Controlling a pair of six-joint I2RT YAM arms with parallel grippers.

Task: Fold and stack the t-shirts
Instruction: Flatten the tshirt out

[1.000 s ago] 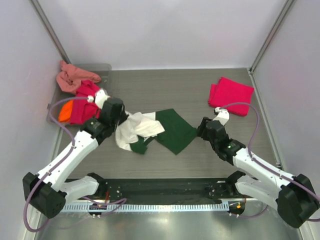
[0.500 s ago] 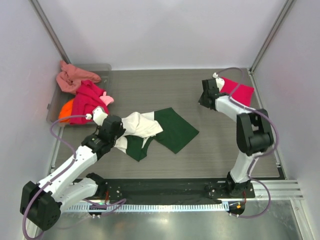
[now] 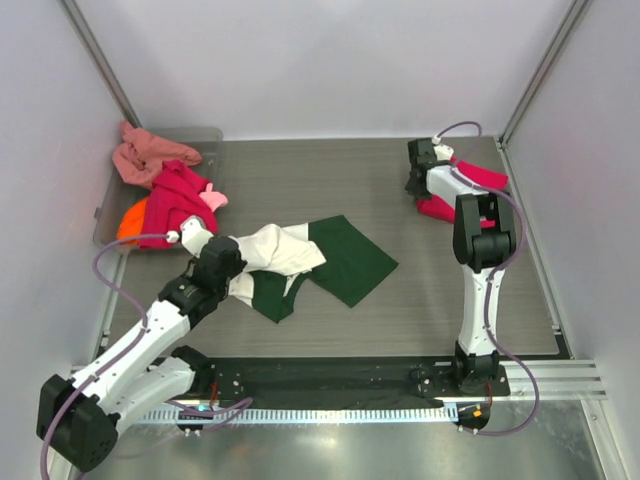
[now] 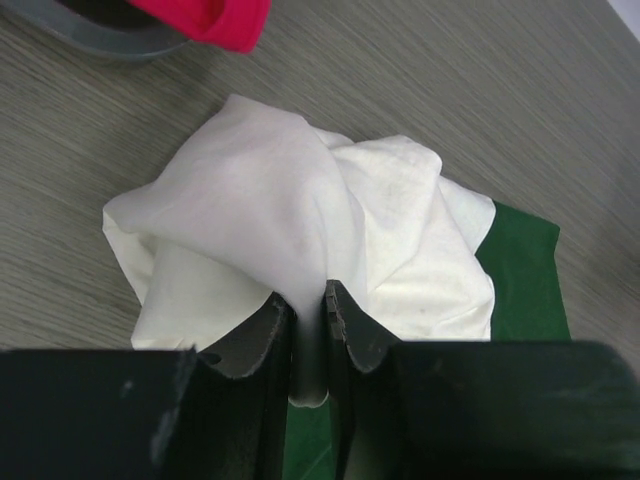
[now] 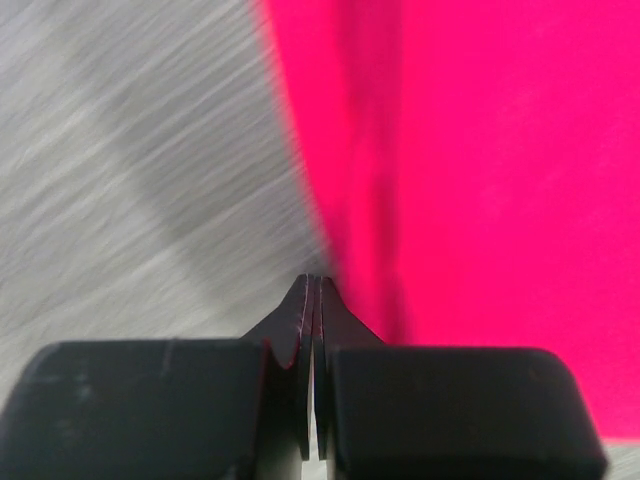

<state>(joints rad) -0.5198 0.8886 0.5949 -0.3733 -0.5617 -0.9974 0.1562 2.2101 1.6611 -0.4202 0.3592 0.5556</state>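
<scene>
The cream-white and green shirt (image 3: 295,255) lies bunched and twisted in the middle of the desk (image 3: 330,170), with one green panel spread flat to its right. I would not call any of it folded yet. My left claw (image 4: 308,300) is nearly closed, pinching a raised fold of the white cloth between its fingers. Over at the far right the crimson shirt (image 5: 480,200) lies flat in what looks like a folded packet, so I count that one as done and as the start of the stack. My right claw (image 5: 312,282) sits at the edge of it that faces the middle of the desk, fingers pressed fully together. I see no cloth between them (the wrist view is blurred, so I hold that loosely). At the far left the tray (image 3: 208,135) holds a heap of unfolded shirts: a salmon shirt (image 3: 145,155), a magenta shirt (image 3: 175,200), an orange shirt (image 3: 130,225) and a light pink shirt (image 3: 213,198) of which only a scrap shows. By my reckoning one is folded, one is in hand and at least four wait, so the job is in its early part.
</scene>
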